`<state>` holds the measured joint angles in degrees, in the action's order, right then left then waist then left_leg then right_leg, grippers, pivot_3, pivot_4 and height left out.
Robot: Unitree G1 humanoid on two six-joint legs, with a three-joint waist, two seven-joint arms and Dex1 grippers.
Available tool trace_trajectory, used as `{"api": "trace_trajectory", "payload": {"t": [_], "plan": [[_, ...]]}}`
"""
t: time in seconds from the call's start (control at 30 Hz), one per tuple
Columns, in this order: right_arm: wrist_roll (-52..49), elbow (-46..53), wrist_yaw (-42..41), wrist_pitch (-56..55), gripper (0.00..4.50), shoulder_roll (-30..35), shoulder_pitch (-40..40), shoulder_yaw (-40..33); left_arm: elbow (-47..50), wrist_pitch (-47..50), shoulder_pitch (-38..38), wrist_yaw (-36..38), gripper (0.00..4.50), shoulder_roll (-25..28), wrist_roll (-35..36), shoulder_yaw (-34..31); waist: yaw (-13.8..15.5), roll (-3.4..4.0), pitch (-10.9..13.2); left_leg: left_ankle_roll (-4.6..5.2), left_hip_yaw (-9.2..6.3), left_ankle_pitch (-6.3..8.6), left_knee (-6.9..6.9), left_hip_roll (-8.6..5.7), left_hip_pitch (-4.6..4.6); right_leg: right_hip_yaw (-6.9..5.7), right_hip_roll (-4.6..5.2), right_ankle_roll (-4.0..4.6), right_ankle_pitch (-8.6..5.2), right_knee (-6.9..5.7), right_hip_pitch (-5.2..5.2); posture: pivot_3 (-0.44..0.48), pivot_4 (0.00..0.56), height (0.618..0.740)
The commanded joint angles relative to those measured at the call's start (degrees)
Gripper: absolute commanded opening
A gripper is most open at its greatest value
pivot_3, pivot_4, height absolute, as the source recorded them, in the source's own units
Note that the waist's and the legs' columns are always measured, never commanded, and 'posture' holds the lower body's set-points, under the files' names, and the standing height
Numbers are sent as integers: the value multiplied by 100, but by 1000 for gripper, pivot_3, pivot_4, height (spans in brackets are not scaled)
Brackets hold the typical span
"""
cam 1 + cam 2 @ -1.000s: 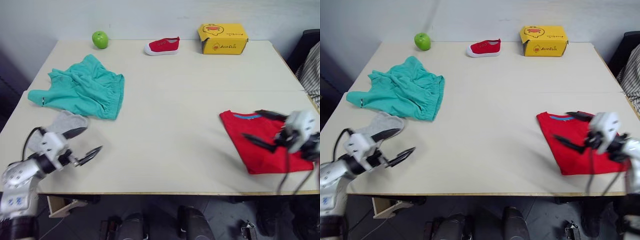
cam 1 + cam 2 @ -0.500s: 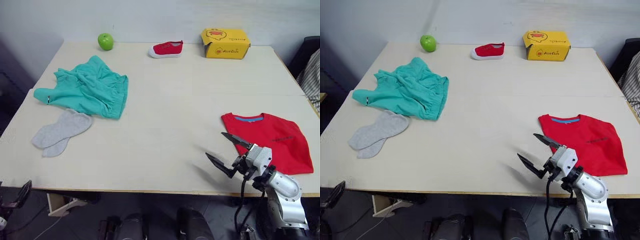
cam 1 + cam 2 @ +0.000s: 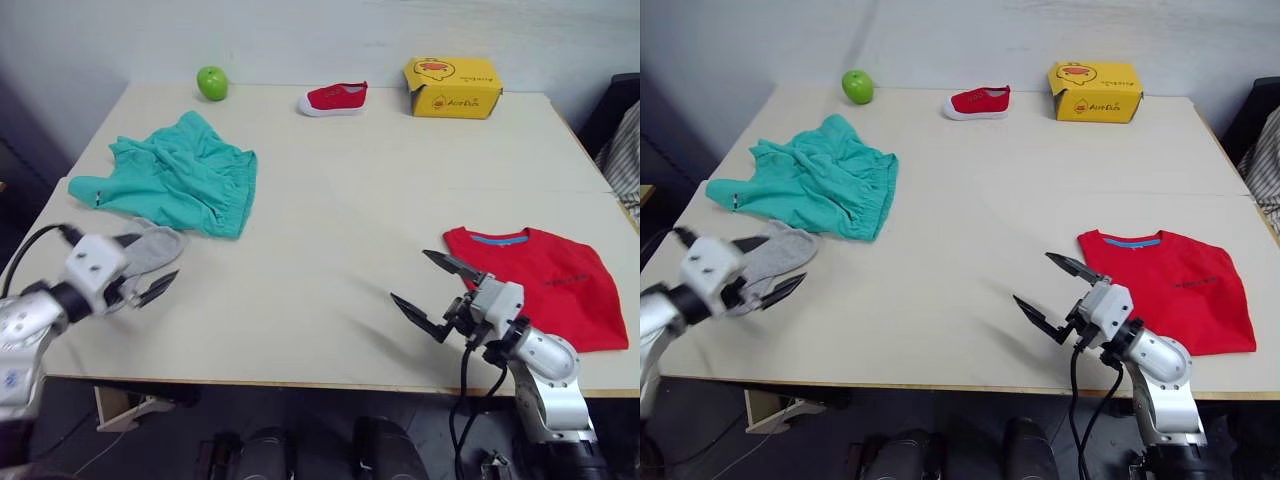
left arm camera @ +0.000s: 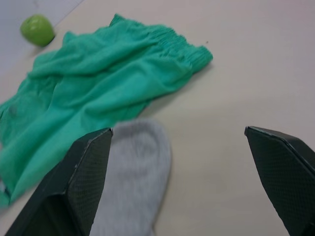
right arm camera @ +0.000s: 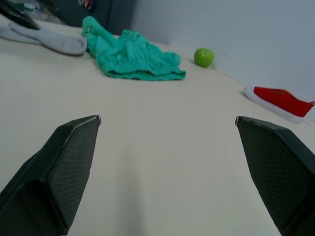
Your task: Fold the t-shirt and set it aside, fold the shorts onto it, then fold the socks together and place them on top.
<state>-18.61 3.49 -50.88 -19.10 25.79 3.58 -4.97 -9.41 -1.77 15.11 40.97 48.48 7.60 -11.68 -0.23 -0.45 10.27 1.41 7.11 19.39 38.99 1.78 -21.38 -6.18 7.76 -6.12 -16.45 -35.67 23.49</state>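
The folded bright red cloth t-shirt (image 3: 540,287) with a small dark chest print lies at the right of the pale bench (image 3: 340,200). The right hand (image 3: 432,294) hovers just beside it, spread wide and released. The crumpled teal-green cloth shorts (image 3: 175,178) lie at the left. The light grey knit socks (image 3: 770,255) sit under the released left hand (image 3: 140,267). The yellow cardboard box (image 3: 451,87) bears lettering too small to read.
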Motion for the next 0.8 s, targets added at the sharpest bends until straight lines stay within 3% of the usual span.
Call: {"api": "trace_trajectory", "payload": {"t": [0.03,0.2,0.23,0.3,0.43,0.7,0.8], "plan": [[30,-13,84,-67,4492,86,96,-86,-1307,-721,1094,-20,4500,-130,-853,790,4,0,0,0,3,0,0,2,-3,0,-5,0,0,3,1,0,150,740],[13,89,194,31,4492,135,30,-112,-3268,-1310,2460,-114,4500,-455,-1626,1602,-32,-4,1,6,44,-2,3,1,-2,-1,-19,-3,1,2,13,0,150,740],[29,91,236,34,4499,136,21,-125,-3736,-1395,2752,-200,4314,-593,-1724,1702,-15,-6,1,8,49,0,3,0,-2,-1,-20,-3,1,4,15,0,150,740],[62,84,303,13,4500,137,11,-136,-4415,-1458,3151,-160,3912,-805,-1796,1818,4,-6,1,10,51,0,8,0,-1,-3,-19,-5,2,5,12,0,150,740],[131,134,483,-65,4500,112,-62,-194,-5281,-1705,3742,-247,2563,-1154,-1823,1832,13,-10,-1,24,55,-9,12,4,4,5,-10,-19,10,5,5,0,150,740],[163,254,674,-106,4500,151,-353,-292,-6253,-1825,4590,-542,66,-1607,-1596,1487,17,-17,2,28,49,-13,12,0,-3,5,-4,-26,14,6,7,0,150,740],[165,297,704,-102,4500,144,-407,-309,-6349,-1939,4851,-448,25,-1688,-1542,1357,-12,-28,8,28,52,-11,12,0,-4,5,-9,-26,14,11,10,0,150,740]]}}
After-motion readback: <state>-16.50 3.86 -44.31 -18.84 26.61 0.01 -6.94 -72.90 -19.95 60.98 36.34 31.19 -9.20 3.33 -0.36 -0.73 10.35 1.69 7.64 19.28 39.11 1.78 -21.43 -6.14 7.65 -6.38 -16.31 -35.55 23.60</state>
